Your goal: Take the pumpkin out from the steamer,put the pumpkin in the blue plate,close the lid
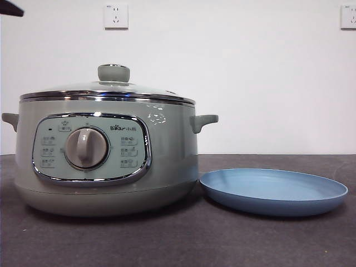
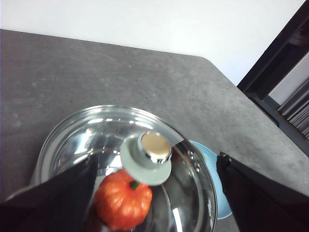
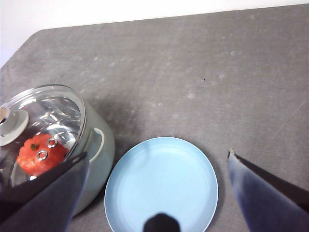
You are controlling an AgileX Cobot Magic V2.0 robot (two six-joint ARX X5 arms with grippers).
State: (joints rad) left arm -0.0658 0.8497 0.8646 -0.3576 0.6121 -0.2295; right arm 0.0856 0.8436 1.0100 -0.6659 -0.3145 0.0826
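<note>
The sage-green steamer (image 1: 167,161) stands at the table's left with the glass lid (image 1: 105,89) shut on it. The orange-red pumpkin (image 2: 123,200) lies inside and shows through the glass; it also shows in the right wrist view (image 3: 36,157). It is hidden in the front view. The empty blue plate (image 1: 272,192) lies just right of the pot. My left gripper (image 2: 157,159) is open and hangs above the lid's pale green knob (image 2: 147,159), not touching it. My right gripper (image 3: 158,154) is open and empty, high above the plate (image 3: 159,183).
A black arm tip (image 1: 10,8) shows at the front view's top left corner. Grey tabletop (image 3: 203,72) stretches beyond the pot and plate. A white wall with two outlets (image 1: 115,16) stands behind. A dark frame (image 2: 275,63) stands past the table's edge.
</note>
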